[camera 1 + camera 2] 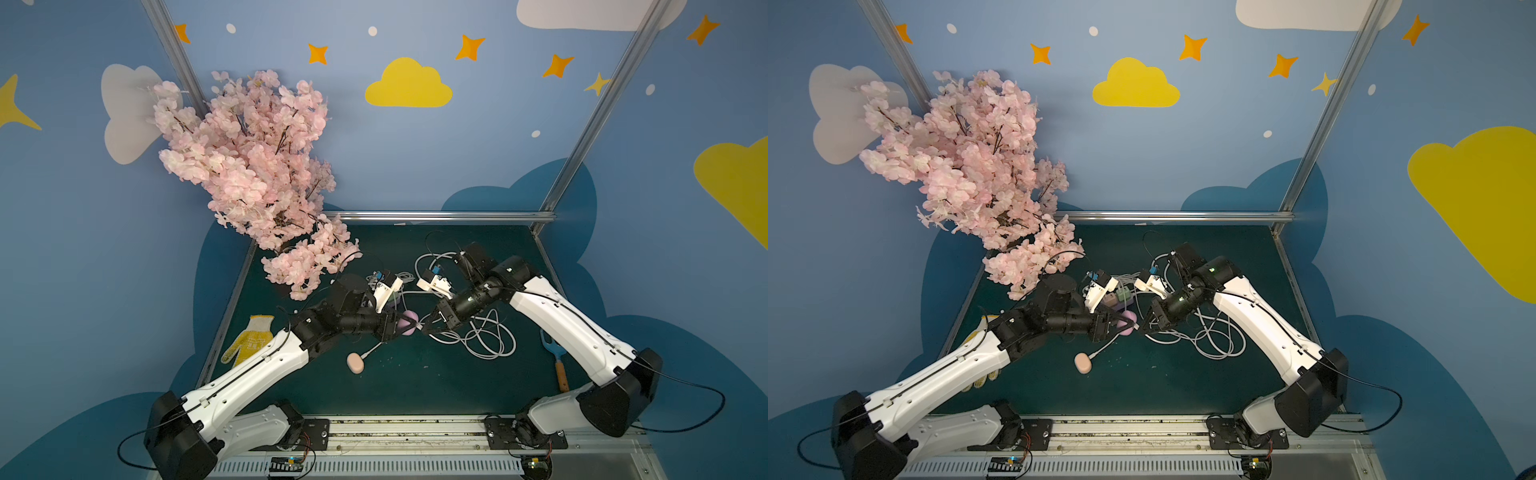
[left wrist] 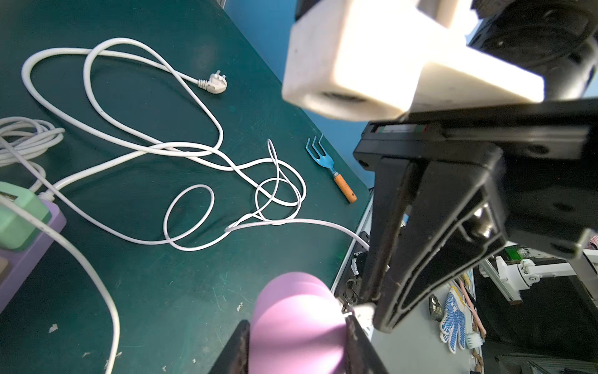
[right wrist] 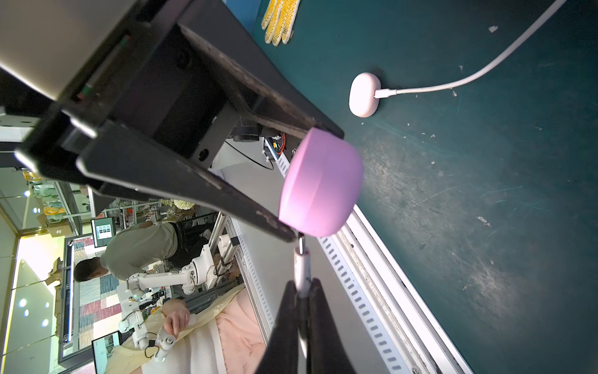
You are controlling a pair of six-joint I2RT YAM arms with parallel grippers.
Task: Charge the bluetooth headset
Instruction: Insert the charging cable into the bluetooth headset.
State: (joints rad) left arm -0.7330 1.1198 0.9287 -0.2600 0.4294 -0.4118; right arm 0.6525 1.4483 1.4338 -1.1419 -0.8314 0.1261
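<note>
A pink-purple headset case (image 1: 408,323) (image 1: 1128,321) (image 2: 291,301) (image 3: 320,187) is held above the green mat, my left gripper (image 1: 400,327) (image 1: 1120,325) (image 2: 297,322) shut on its two sides. Facing it from the right, my right gripper (image 1: 424,328) (image 1: 1142,328) (image 3: 302,285) is shut on a white charging plug (image 3: 302,264) (image 2: 362,312). The plug's metal tip touches the case's edge; I cannot tell whether it sits in a port. A second, beige case (image 1: 355,363) (image 1: 1082,363) (image 3: 364,94) lies on the mat with a white cable plugged into it.
A purple power strip (image 2: 29,249) with a green adapter (image 2: 16,220) (image 1: 1122,294) lies behind the grippers. Loose white cables (image 1: 486,338) (image 2: 194,152) sprawl to the right. A garden fork (image 1: 557,361) lies at the right edge, a glove (image 1: 249,338) at the left. Pink blossom branches (image 1: 257,174) overhang the back left.
</note>
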